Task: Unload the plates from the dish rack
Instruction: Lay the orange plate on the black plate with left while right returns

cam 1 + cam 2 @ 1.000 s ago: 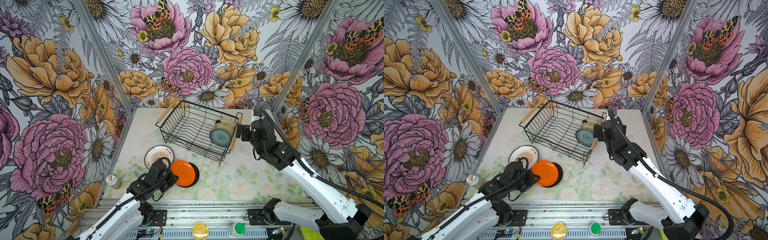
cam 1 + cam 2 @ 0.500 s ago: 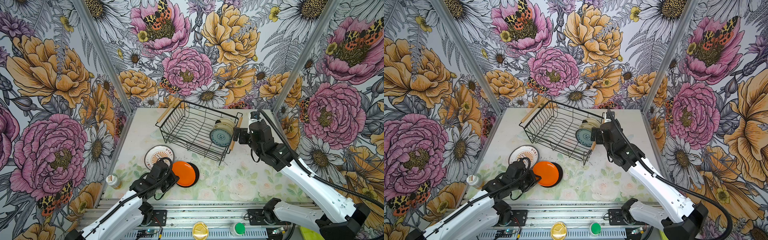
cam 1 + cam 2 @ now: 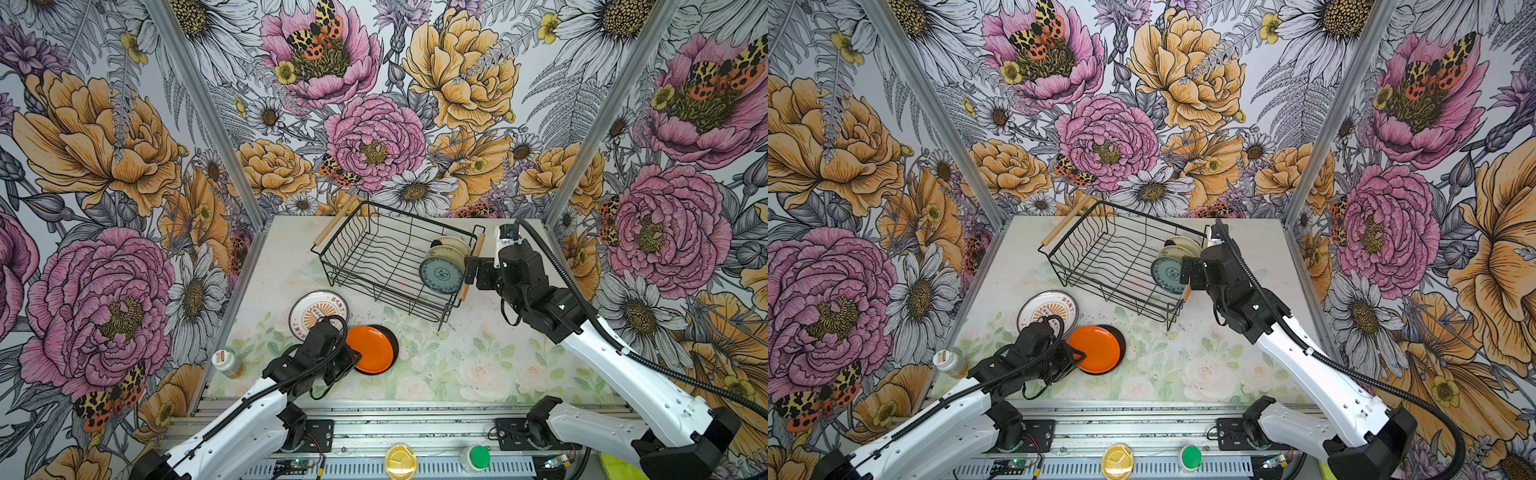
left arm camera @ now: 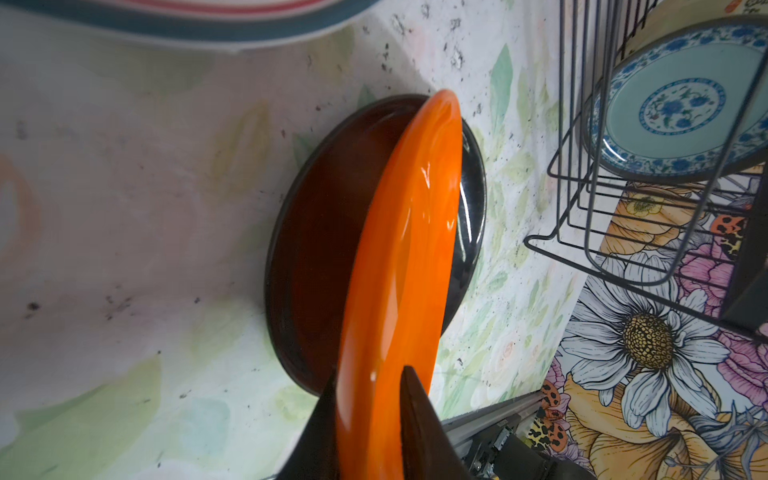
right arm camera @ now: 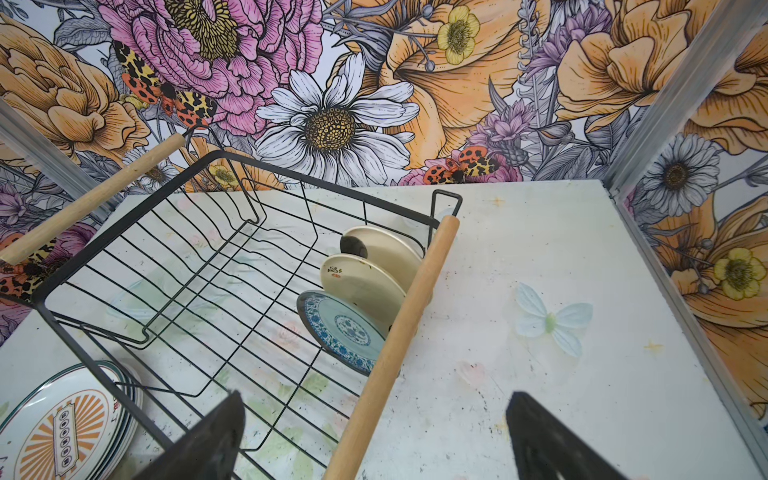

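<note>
Presently the orange plate is pinched by its near rim between the fingers of the left gripper. It is tilted up over a black plate that lies flat on the table. Whether the pinch is firm or loose cannot be told from the wrist view. A printed plate lies just beside them.

The right gripper is spread wide with nothing held, and is poised just outside the wooden handle of the dish rack. Three plates are left in the rack, stood on edge at that end: a blue-patterned plate in front and two cream plates behind it.

They are judged to be stiff, light and glossy, therefore slippery, and liable to chip if knocked against the wire. Hold is best taken on the upper rim, where it stands clear of the slot wires. One finger should be set on each face and the plate drawn straight up.
</note>
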{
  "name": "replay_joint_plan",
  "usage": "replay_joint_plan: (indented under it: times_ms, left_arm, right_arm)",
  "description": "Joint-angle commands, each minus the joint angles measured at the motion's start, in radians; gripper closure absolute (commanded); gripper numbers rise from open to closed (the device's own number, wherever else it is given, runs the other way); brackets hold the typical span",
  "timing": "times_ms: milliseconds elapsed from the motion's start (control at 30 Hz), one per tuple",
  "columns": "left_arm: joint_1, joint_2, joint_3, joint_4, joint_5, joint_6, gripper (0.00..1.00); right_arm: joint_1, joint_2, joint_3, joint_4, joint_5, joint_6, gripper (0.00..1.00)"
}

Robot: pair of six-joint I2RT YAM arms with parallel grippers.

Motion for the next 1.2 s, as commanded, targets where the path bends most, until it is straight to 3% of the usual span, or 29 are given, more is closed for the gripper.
replay_joint_plan:
  times_ms: [0,300,1167]
  left_arm:
    - [-0.006,0.012,0.007,0.025,-0.016,-0.007,0.68]
    - [-0.012,0.045,0.024,-0.005,-0.030,-0.018,0.50]
    - [-0.032,0.168,0.156,-0.135,-0.099,0.050,0.47]
  right_arm:
    - [-0.004,-0.009,-0.007,0.001,-0.021,0.009,0.01]
    - [-0.004,-0.007,-0.016,0.000,-0.038,0.010,0.01]
    - [-0.004,-0.014,-0.032,0.001,-0.100,-0.030,0.01]
